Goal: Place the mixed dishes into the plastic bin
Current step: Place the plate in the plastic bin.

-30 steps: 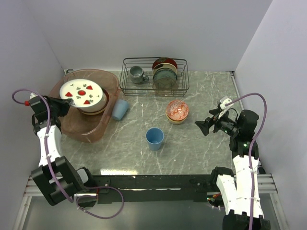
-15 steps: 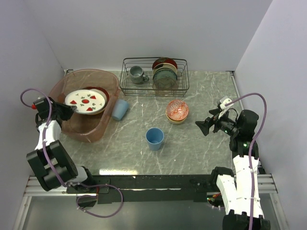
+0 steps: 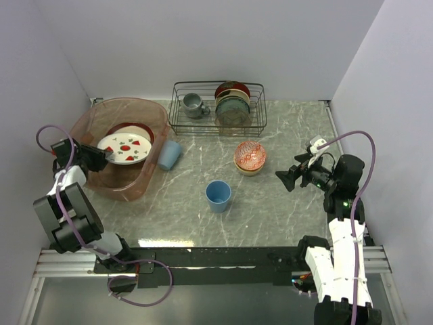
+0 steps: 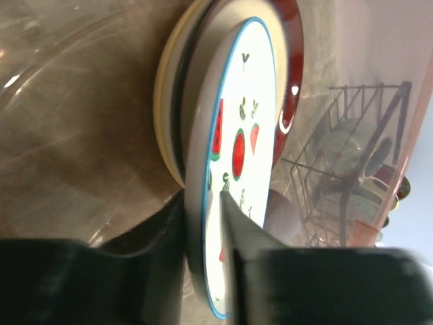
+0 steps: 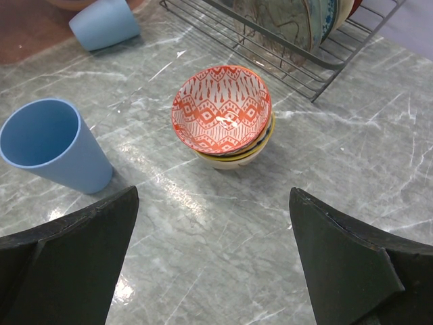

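The white plate with red strawberry marks (image 3: 124,148) (image 4: 240,135) leans on a dark red plate (image 3: 139,128) (image 4: 291,40) inside the pinkish plastic bin (image 3: 128,189). My left gripper (image 3: 101,157) (image 4: 203,196) is opening at the white plate's near rim, one finger on each face. A pale plate rim (image 4: 166,88) shows under the stack. On the table, a red-patterned bowl (image 3: 249,156) (image 5: 221,108) sits nested in a cream bowl (image 5: 233,161). One light-blue cup (image 3: 218,195) (image 5: 51,145) stands upright; another (image 3: 169,154) (image 5: 103,24) lies against the bin. My right gripper (image 3: 284,179) (image 5: 213,203) hovers open and empty, right of the bowls.
A black wire rack (image 3: 218,108) (image 5: 284,47) at the back holds a grey mug (image 3: 194,103) and upright dark plates (image 3: 233,105). White walls close in on the left, right and rear of the marble table (image 3: 284,223).
My left gripper has lowered the white plate from above the bin down onto the dark red plate inside it. The right arm has not moved.
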`<state>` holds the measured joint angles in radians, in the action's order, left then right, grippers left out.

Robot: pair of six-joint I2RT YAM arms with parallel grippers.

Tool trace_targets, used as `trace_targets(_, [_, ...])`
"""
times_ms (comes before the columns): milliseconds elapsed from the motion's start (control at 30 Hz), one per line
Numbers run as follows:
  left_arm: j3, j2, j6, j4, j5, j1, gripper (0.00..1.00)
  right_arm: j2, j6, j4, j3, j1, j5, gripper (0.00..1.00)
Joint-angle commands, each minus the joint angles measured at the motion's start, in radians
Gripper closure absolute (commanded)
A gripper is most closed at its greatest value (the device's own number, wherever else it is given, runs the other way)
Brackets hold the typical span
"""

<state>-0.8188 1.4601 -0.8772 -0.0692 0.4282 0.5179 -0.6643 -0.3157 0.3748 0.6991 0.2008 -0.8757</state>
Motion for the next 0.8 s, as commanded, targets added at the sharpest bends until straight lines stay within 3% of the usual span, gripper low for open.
trace_targets(0, [-0.072, 0.008, 0.021, 0.074, 0.078, 0.004, 0.49, 0.000, -0.014, -0.025, 0.000, 0.003, 0.007, 0.00])
trace_targets(100, [-0.103, 0.013, 0.040, 0.024, 0.084, 0.004, 0.25, 0.000, -0.014, -0.028, 0.000, 0.003, 0.010, 0.00])
trace_targets(300, [-0.187, -0.015, 0.106, -0.095, -0.006, 0.002, 0.07, -0.004, -0.016, -0.028, 0.000, 0.003, 0.014, 0.00])
trace_targets(500, [-0.282, -0.030, 0.178, -0.257, -0.115, -0.004, 0.05, -0.008, -0.019, -0.030, -0.001, 0.005, 0.020, 0.00])
trace_targets(767, [-0.284, -0.017, 0.195, -0.268, -0.094, -0.022, 0.05, -0.015, -0.023, -0.030, -0.003, 0.003, 0.043, 0.00])
